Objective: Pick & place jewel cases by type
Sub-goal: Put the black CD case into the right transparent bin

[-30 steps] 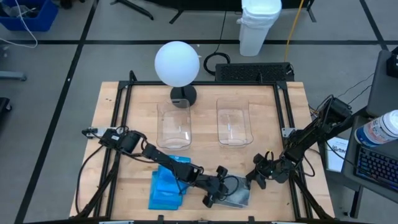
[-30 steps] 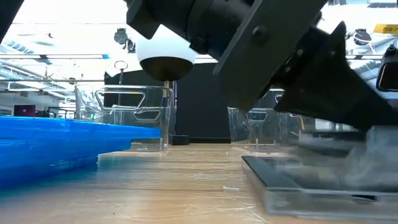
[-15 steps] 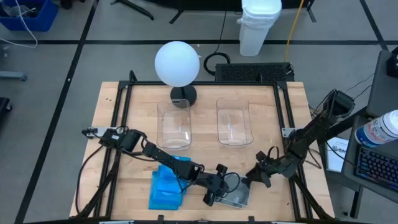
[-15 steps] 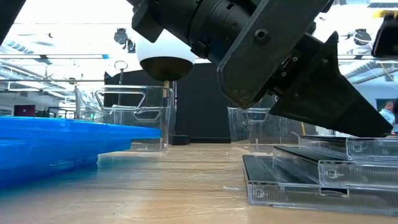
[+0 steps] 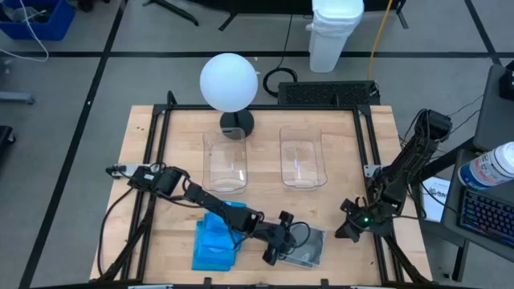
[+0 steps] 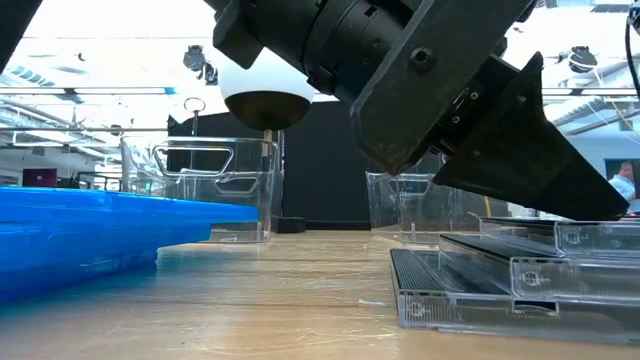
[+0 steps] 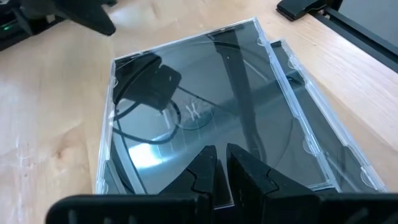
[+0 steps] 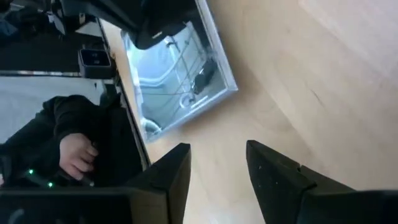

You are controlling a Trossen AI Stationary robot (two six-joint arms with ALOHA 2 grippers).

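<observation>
The left arm reaches from the left side of the desk toward its front middle, stretched low with its wrist near the surface. The left end effector (image 5: 277, 249) points down and forward, and its two dark fingers (image 7: 205, 171) stand nearly together, with only a thin slit between them. In the low view the same end effector (image 6: 450, 110) fills the upper frame as a dark wedge tapering downward.

The right arm bends in from the desk's right edge, elbow raised and wrist dropped toward the front right corner. The right end effector (image 5: 351, 227) hangs off the surface with its fingers (image 8: 171, 171) clearly spread and nothing between them.
</observation>
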